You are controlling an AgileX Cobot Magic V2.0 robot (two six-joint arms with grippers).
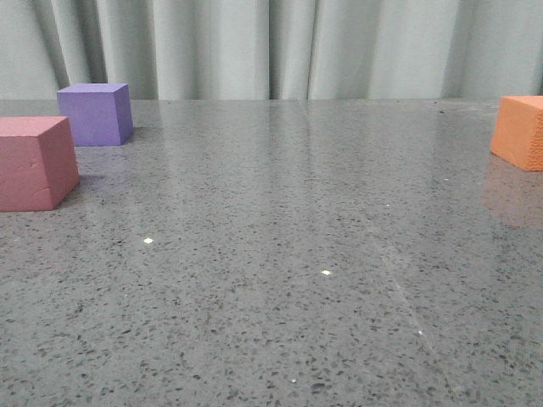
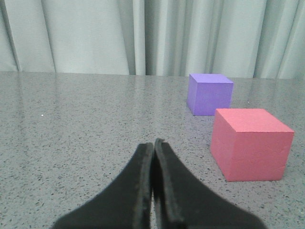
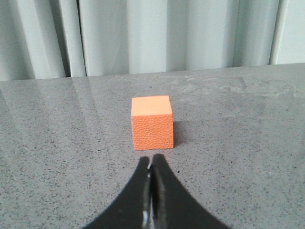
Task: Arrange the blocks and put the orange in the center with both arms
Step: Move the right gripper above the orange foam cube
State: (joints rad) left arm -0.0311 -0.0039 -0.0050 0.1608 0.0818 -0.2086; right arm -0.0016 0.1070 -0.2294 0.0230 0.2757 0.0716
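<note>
Three foam cubes on the grey speckled stone table point(image 1: 280, 254); both grippers closed and empty.
Pink-red foam cube point(image 1: 34, 163) and purple foam cube point(image 1: 96, 114) stand near each other at far left; pebbled orange foam cube point(image 1: 519, 131) sits at far right, just ahead of the right gripper point(image 3: 151, 168). Left gripper point(image 2: 153, 145) fingers pressed together, beside the pink-red cube.

purple cube point(image 1: 96, 114) behind pink-red cube point(image 1: 36, 163), left | orange cube point(image 1: 519, 131) far right

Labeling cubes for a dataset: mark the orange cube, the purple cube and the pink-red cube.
orange cube point(image 3: 152, 129): right wrist view, front face.
purple cube point(image 1: 95, 114): front view, front face.
pink-red cube point(image 2: 249, 150): left wrist view, front face.
</note>
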